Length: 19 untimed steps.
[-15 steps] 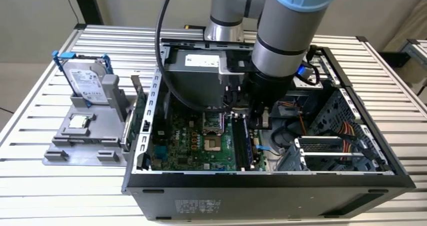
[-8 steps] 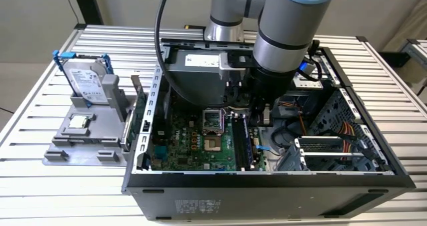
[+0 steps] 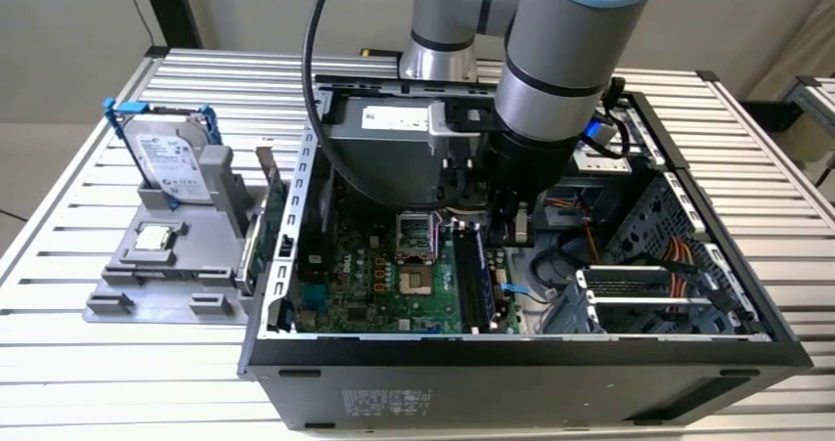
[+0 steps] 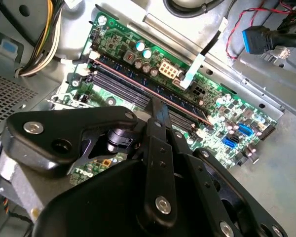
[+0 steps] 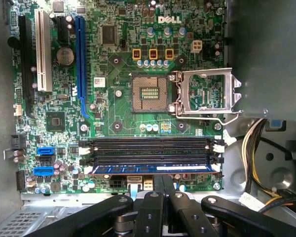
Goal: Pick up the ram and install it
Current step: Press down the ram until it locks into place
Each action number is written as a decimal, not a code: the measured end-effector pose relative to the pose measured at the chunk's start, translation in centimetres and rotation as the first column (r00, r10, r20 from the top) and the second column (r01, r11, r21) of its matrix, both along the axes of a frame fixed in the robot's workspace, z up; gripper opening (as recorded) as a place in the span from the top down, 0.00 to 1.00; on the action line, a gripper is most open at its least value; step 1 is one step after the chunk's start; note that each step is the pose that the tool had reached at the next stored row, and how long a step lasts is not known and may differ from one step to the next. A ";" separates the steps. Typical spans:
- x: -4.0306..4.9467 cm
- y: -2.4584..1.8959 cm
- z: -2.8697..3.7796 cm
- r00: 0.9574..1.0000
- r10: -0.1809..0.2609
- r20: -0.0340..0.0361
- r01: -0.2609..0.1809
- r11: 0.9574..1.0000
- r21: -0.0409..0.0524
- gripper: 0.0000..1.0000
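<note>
The long, thin bluish circuit-board ram stick (image 5: 153, 168) lies in one of the black memory slots (image 5: 150, 146) on the green motherboard (image 5: 123, 111), in the outermost slot of the row, nearest the board's edge, so the placing part of the job looks largely done; whether it is fully clicked home I cannot tell. In the second wrist view it shows edge-on as a thin reddish-brown line (image 4: 153, 91) running along the slot, and in the exterior view it is a dark blue strip (image 3: 475, 275) inside the open black computer case (image 3: 522, 358). The black two-finger gripper (image 5: 162, 181) sits directly over the stick's middle, probably to press it evenly into the slot. Its fingers are drawn close together above the stick's upper edge; no gap is visible between them, and they appear to grip nothing, though contact with the stick cannot be judged. The empty silver processor socket (image 5: 150, 94) lies well apart, with its hinged metal frame (image 5: 207, 94) open beside it.
</note>
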<state>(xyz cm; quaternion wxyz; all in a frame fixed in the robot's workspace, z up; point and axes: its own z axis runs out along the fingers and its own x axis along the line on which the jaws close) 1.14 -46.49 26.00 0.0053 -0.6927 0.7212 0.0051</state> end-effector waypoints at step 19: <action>0.00 0.00 2.88 1.000 0.003 0.000 -0.003 1.000 0.000 1.00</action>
